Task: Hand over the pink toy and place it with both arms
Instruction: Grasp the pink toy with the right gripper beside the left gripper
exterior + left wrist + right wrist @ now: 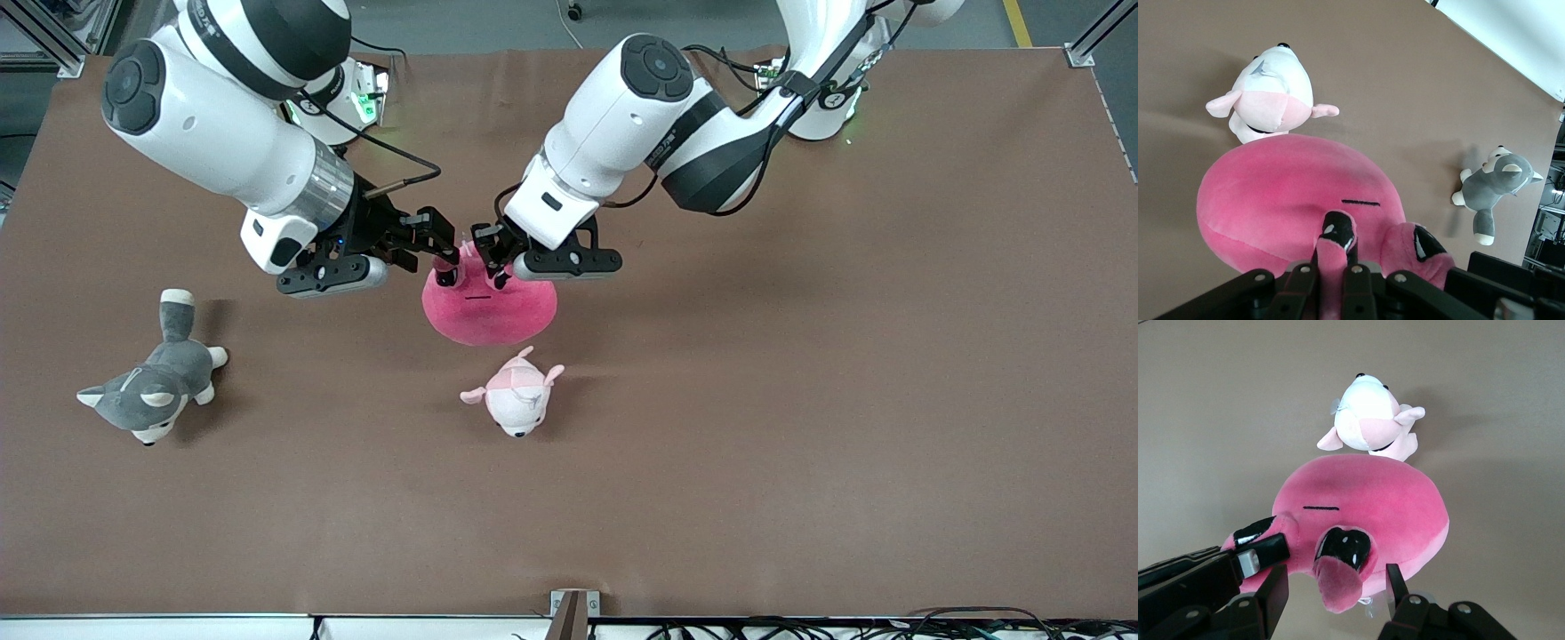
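The pink toy (489, 311), a round hot-pink plush, hangs high above the middle of the table. My left gripper (492, 265) is shut on one of its top flaps beside a black eye, as the left wrist view (1336, 248) shows on the toy (1291, 193). My right gripper (444, 262) is open beside it. In the right wrist view its fingers (1336, 577) stand apart on either side of another flap of the toy (1371, 500), not touching it.
A small pale pink-and-white plush (516, 400) lies on the table just nearer the front camera than the toy. A grey-and-white husky plush (151, 387) lies toward the right arm's end. The brown table (800, 400) spreads around them.
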`<act>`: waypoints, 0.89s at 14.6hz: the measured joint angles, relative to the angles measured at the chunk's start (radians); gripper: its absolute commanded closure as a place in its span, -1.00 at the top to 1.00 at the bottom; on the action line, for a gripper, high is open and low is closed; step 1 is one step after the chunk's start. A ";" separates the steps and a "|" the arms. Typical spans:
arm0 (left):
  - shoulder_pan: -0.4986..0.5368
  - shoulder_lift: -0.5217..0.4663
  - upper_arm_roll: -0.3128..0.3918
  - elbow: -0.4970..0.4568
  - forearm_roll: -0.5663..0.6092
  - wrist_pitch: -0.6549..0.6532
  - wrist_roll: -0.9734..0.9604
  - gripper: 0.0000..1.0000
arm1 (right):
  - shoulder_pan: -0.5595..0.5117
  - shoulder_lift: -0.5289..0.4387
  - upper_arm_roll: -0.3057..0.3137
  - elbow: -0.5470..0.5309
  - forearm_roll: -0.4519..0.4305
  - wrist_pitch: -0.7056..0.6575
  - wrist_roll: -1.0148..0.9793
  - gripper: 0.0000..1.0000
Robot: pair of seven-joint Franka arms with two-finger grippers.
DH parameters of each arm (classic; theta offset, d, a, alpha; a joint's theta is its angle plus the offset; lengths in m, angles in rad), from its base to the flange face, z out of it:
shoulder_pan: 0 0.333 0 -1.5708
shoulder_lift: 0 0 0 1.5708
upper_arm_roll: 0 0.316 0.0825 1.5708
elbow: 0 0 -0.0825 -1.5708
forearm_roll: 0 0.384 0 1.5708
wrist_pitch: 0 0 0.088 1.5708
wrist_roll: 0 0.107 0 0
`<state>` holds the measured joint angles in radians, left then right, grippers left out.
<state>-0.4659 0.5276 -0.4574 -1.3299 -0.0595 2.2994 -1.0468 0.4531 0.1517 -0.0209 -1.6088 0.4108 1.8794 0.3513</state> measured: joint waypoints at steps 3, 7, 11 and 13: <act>0.000 0.000 0.000 0.000 0.000 0.000 0.000 -0.96 | 0.000 0.004 0.000 -0.002 0.000 -0.003 0.000 0.34; 0.000 0.000 0.000 0.000 0.000 0.000 0.000 -0.95 | 0.000 0.009 0.000 -0.006 0.000 -0.005 0.000 0.34; 0.000 0.000 0.000 0.001 0.000 0.000 0.000 -0.94 | 0.001 0.012 0.000 -0.007 0.000 -0.006 0.000 0.34; 0.000 0.000 0.000 0.001 0.000 0.000 0.000 -0.94 | 0.002 0.015 0.001 -0.007 0.000 -0.006 -0.001 0.34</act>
<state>-0.4659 0.5275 -0.4574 -1.3293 -0.0594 2.2996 -1.0468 0.4548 0.1662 -0.0204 -1.6160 0.4108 1.8736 0.3508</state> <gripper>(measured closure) 0.890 0.326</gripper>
